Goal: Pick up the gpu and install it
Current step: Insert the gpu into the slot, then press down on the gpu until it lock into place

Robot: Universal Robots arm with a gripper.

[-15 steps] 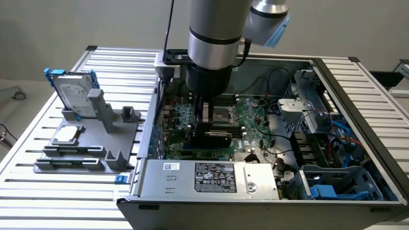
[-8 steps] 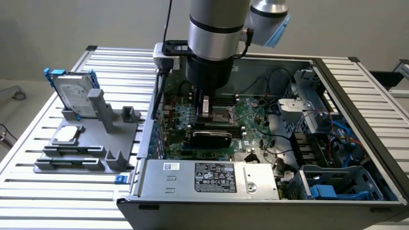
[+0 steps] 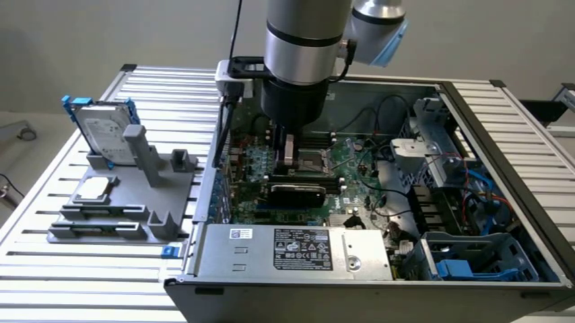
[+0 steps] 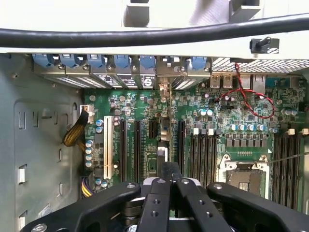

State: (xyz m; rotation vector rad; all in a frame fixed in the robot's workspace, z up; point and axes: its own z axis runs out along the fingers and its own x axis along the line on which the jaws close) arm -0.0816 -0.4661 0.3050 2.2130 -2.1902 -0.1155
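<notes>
Grey wall stands behind a slatted metal desk point(image 3: 516, 128) that carries an open computer case point(image 3: 359, 286), its side panel off. On the desk at nine o'clock from the case in the exterior view sits a grey holder point(image 3: 108, 232), with a silver hard drive point(image 3: 101, 131) in a blue frame standing at its twelve o'clock end and a small square silver chip point(image 3: 94, 190) lying near its middle. The arm point(image 3: 301, 47) reaches straight down into the case, toward its eleven o'clock part, above the green motherboard point(image 4: 231, 111). A silver power supply point(image 3: 297, 249) fills the case's six o'clock edge, and the bare CPU socket point(image 4: 241, 180) lies just beside the arm's tip. In the wrist view the hand point(image 4: 169, 169) has its black fingers point(image 4: 157, 193) pressed together, holding nothing. The gpu shows edge-on as a thin dark strip running from the fingertips toward the row of blue latches point(image 4: 96, 60) at the case's rear wall. It stands upright among the long expansion slots, beside the white slot point(image 4: 108, 145) and the black ones. Whether it is fully seated I cannot tell.
</notes>
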